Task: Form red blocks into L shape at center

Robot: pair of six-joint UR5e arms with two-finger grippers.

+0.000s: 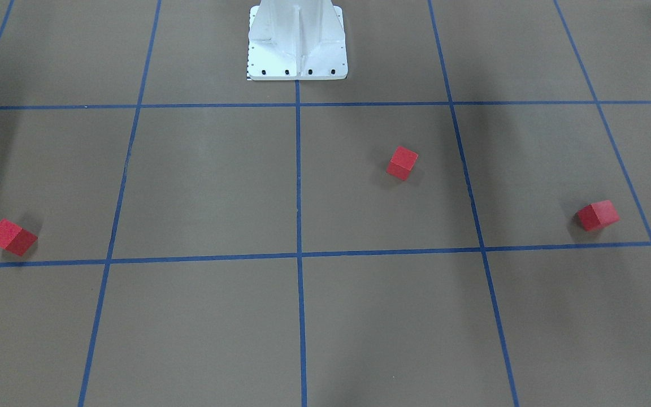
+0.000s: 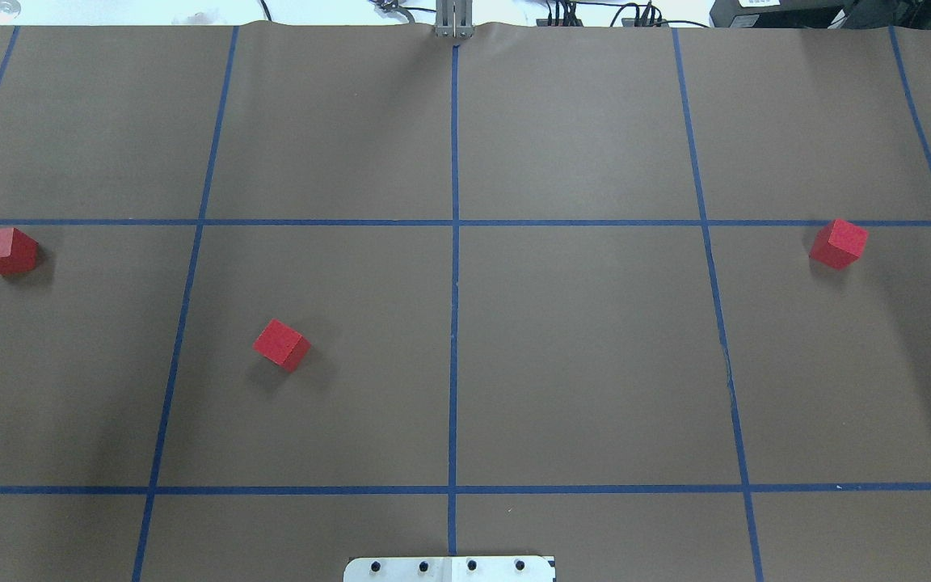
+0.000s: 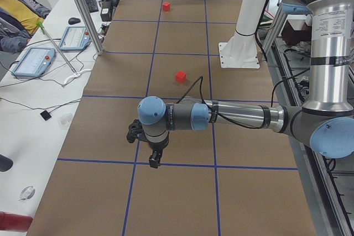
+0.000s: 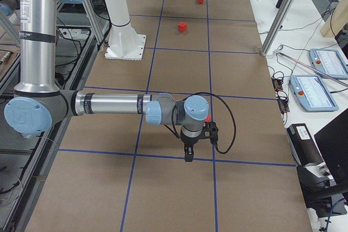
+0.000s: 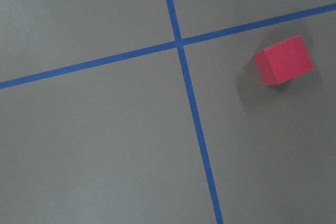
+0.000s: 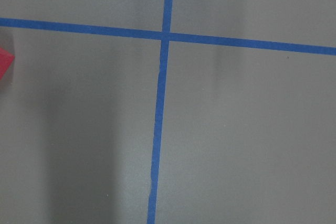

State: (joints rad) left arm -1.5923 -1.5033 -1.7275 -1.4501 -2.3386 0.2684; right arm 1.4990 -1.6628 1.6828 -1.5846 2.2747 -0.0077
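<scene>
1 white base (image 2: 449, 569) faces 3 red blocks (image 2: 7, 250) (image 2: 281, 344) (image 2: 838, 243) lying well apart.

- The red blocks (image 2: 281, 344): matt, finely grainy faces with no shine.
- The brown sheet (image 2: 579, 364) covering the worktop: paper-like, matt and smooth, slightly rippled along the far edge.
- The blue tape (image 2: 453, 323) lines: thin and smooth, with a faint sheen.
- The white pedestal (image 1: 297, 45) at the robot's edge: smooth painted metal, mildly glossy, with dark bolt heads.
- The left arm tube (image 3: 243, 115): satin silver metal; its joint caps (image 3: 151, 110) are smooth blue plastic.
- The left gripper (image 3: 153, 163) and right gripper (image 4: 188, 157): matt black.
</scene>
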